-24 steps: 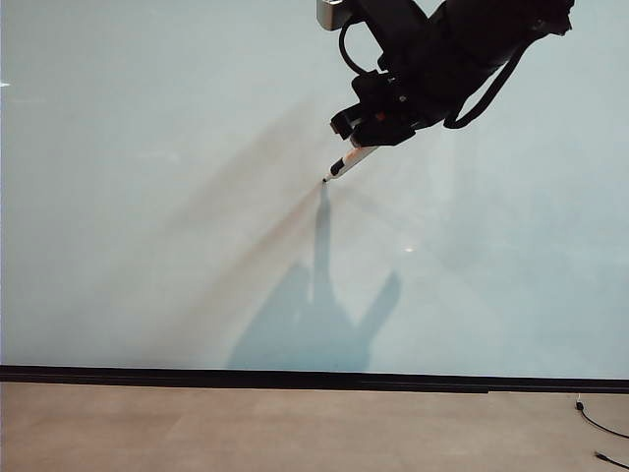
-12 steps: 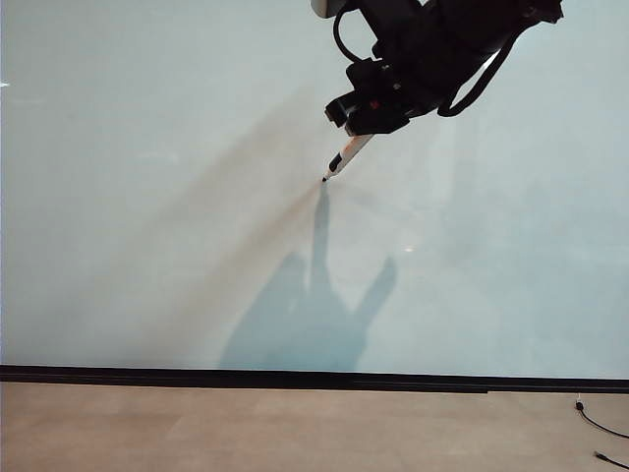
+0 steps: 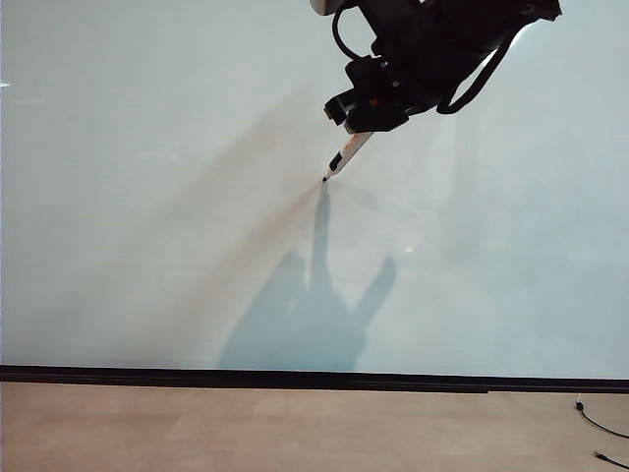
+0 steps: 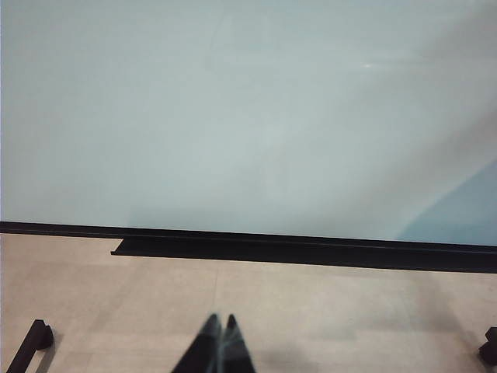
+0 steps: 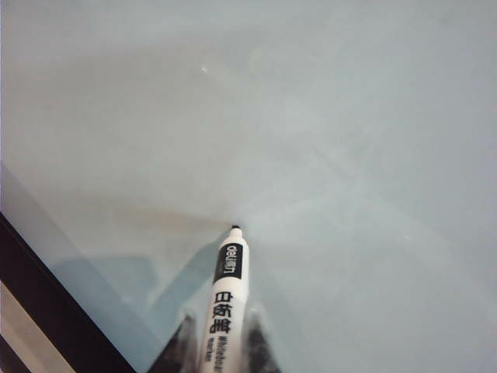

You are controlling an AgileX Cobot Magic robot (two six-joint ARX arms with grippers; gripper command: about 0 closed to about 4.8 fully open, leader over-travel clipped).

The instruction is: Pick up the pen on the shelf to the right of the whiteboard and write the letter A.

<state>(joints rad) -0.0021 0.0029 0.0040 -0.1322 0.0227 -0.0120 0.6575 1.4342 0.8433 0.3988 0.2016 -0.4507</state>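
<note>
Two grippers show, each in its own place. The right gripper, at the upper middle of the exterior view, hangs from a black arm that comes in from the top right, and it is clamped on the pen. The pen slants down to the left, its dark tip touching the whiteboard a little above the frame's centre. In the right wrist view the pen rises between the two fingers with its tip on the whiteboard. No drawn stroke can be made out. The left gripper, at the lower middle of the left wrist view, has its fingers together, holding nothing, over the tan tabletop just in front of the whiteboard's black lower strip.
</note>
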